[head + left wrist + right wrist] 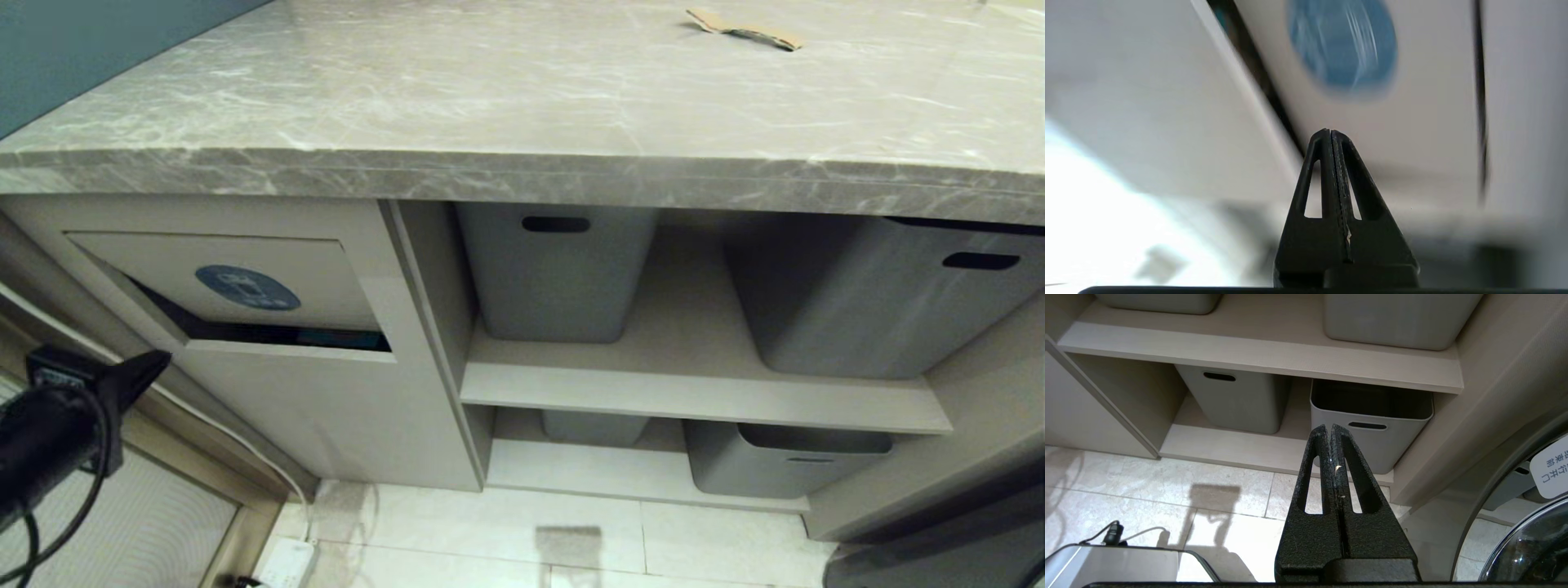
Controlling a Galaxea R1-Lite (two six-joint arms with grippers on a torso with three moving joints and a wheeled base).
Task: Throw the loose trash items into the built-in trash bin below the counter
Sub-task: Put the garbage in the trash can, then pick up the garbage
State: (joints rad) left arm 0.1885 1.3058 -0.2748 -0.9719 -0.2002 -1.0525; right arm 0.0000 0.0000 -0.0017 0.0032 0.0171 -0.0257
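Nearest, at the lower left of the head view, the left tool (155, 361) hangs low in front of the cabinet, its two black fingers pressed flat together with nothing between them. Its tip points toward the built-in trash bin (245, 282), stopping just short of the flap's lower left corner without touching. In the left wrist view the closed left tool (1330, 132) sits just below the round blue sticker (1343, 45), which is blurred.

The flap is tilted, leaving a dark slot along its bottom edge; something teal shows inside that slot. The bin front takes up the left part of the cabinet under the surface (522, 175).

The right tool (1330, 428) appears only in its own wrist view, fingers also shut on nothing, hanging over the pale tiled floor (1167, 486) to the right of the bin, in front of the open shelves.

Right of the bin, four grey tubs (555, 269) stand on two shelves: two on the upper shelf, two on the lower. The right lower tub is pulled forward and open on top.

Farthest from the bin, one loose trash item (744, 29), a torn brown cardboard scrap, lies flat near the back right of the surface, well apart from both tools. Bare stone lies between it and the thick front edge.
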